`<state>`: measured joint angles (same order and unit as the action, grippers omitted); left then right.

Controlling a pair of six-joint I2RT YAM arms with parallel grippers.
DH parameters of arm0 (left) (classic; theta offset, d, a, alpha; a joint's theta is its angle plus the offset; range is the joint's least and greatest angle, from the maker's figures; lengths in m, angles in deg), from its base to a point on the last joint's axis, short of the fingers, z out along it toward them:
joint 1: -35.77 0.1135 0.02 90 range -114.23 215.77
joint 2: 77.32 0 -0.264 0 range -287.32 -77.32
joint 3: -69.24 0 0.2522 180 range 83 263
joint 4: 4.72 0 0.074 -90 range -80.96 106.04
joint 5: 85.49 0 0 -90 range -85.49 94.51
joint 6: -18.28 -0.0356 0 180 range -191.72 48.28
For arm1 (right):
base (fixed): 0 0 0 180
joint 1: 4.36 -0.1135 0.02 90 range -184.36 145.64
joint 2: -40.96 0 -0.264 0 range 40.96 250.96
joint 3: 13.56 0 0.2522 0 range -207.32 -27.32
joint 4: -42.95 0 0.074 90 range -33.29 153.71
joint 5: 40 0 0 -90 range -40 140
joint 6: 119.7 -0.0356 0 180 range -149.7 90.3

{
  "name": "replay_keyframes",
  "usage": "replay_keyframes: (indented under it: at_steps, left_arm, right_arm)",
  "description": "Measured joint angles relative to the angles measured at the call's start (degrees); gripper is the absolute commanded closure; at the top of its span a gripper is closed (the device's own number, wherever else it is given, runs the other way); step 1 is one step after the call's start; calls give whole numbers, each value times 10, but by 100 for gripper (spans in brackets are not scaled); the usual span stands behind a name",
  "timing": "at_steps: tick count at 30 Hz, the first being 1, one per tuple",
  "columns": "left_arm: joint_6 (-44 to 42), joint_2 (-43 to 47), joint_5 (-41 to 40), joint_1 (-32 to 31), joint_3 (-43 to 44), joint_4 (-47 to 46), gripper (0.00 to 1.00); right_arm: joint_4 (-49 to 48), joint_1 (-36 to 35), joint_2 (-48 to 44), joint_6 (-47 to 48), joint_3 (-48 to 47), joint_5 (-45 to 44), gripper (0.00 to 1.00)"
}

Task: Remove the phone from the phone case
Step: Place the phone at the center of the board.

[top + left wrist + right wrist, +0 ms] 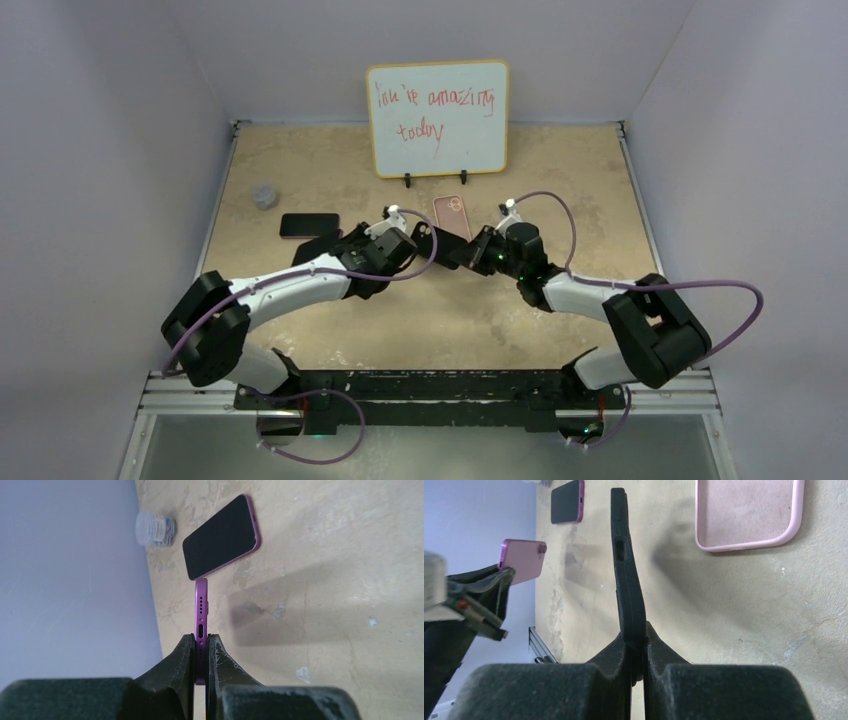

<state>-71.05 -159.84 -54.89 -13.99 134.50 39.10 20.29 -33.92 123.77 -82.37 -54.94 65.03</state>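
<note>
My left gripper [201,639] is shut on the bottom edge of a purple phone [201,605], held edge-on above the table with its port and speaker holes showing. My right gripper [636,632] is shut on the rim of an empty black phone case [626,565], also held edge-on. Phone and case are apart. In the right wrist view the phone's pink-purple back [521,560] shows at the left in the left gripper. In the top view the two grippers [408,243] [478,250] face each other at mid-table.
A second phone [220,537] lies screen-up on the table at the left [309,226]. An empty pink case [749,512] lies near the whiteboard [437,118]. A small round jar [265,195] stands by the left wall.
</note>
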Motion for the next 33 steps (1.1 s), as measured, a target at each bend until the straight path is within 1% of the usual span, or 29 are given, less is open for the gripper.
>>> replay_keyframes:
  at_steps: [4,8,17,22,27,33]
  left_arm:
    - [-18,-28,-8,30,-8,-18,100]
    - [-26,-66,-16,48,-9,-29,100]
    - [-111,-90,-11,82,-61,-129,100]
    - [-164,-143,-18,89,-64,-191,100]
    - [-207,-189,-33,99,-64,-234,100]
    - [-228,-219,-43,125,-63,-263,99]
  right_arm:
    - [-2,0,-12,2,0,-6,100]
    - [-20,0,7,-2,0,-3,100]
    - [-70,-9,81,-23,0,3,100]
    - [-86,-10,87,-28,2,10,100]
    - [-89,-12,87,-28,2,12,100]
    - [-95,-12,92,-28,2,17,100]
